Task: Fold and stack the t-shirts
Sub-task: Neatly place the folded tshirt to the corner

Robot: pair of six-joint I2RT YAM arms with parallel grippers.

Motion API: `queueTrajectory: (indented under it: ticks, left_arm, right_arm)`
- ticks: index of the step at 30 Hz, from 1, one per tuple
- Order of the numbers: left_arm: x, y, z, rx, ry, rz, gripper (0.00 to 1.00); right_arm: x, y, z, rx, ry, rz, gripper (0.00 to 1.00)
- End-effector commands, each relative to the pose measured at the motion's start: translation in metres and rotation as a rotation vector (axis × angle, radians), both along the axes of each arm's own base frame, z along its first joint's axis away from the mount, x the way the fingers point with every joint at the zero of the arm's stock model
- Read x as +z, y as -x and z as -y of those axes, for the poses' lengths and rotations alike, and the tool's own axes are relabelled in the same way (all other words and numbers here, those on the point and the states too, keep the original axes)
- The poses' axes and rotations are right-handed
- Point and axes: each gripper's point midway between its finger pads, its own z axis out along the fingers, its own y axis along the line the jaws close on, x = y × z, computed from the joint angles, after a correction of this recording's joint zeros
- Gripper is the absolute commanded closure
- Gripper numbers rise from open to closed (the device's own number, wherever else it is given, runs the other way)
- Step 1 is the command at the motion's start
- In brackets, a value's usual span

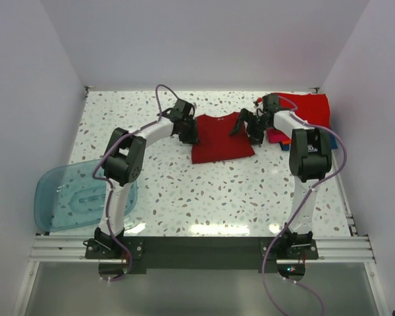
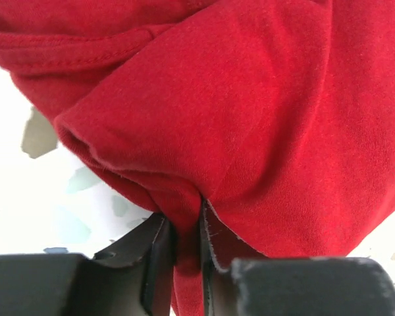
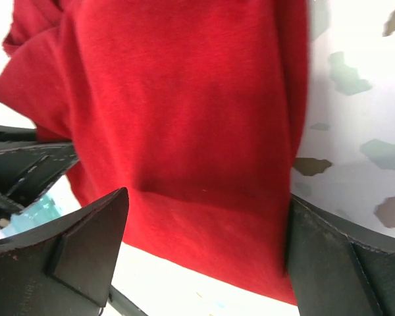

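The shirt (image 1: 220, 138) looks soft, light and limp, best held by its edges. The left claw (image 2: 184, 220) pinches a fold at 9 o'clock. The right claw (image 3: 205, 201) is spread over the 3 o'clock edge.

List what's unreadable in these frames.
- Stack: top view, right arm covers its left part; shirt count unclear.
- Red shirt: both wrist views crop it at the frame edges.
- Left gripper tips: top view, hidden under its own wrist.
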Motion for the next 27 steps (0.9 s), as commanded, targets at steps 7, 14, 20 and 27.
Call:
queueTrajectory:
  ticks: [7,14,20,27]
  left_arm:
    - [-0.017,0.005,0.008,0.005,0.000,-0.029,0.90]
    - [-0.017,0.004,0.010,0.005,0.006,-0.029,0.95]
    - [-0.015,0.005,0.010,0.003,0.010,-0.028,0.96]
    - [-0.007,0.003,0.016,-0.004,0.044,-0.019,0.96]
  right_arm:
    - [-0.029,0.034,-0.046,0.097,-0.008,-0.063,0.06]
    - [-0.038,0.042,-0.078,0.149,0.041,-0.072,0.07]
    - [-0.049,0.039,-0.071,0.109,0.117,-0.092,0.43]
    - [-0.050,0.037,-0.059,0.093,0.185,-0.107,0.92]
